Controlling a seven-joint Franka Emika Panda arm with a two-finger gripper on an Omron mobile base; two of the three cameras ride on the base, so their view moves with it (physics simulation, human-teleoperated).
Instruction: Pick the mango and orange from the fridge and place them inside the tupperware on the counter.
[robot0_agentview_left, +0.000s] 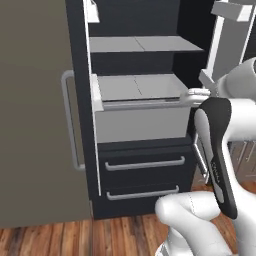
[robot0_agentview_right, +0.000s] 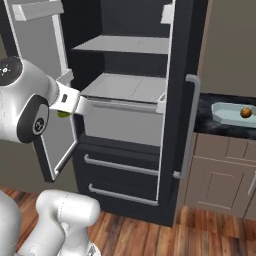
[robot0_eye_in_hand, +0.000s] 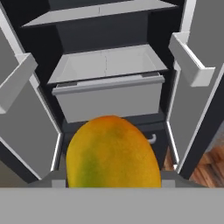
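The mango (robot0_eye_in_hand: 112, 153) is pinched in the pincer (robot0_agentview_right: 70, 107), just in front of the open fridge (robot0_agentview_right: 125, 115). The orange (robot0_agentview_right: 245, 112) already lies in the tupperware (robot0_agentview_right: 225, 117) on the surface (robot0_agentview_right: 207, 125). Carrying it there is judged next.

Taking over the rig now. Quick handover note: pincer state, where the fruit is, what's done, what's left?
Pincer: shut on the mango, held out in front of the open fridge.
Orange: already in the tupperware on the counter, right of the fridge.
Fridge: both doors open; no fruit visible on the shelves or in the pulled-out drawer.
Done: orange delivered, mango picked.
Left: carry the mango over to the counter, drop it into the tupperware beside the orange, release.
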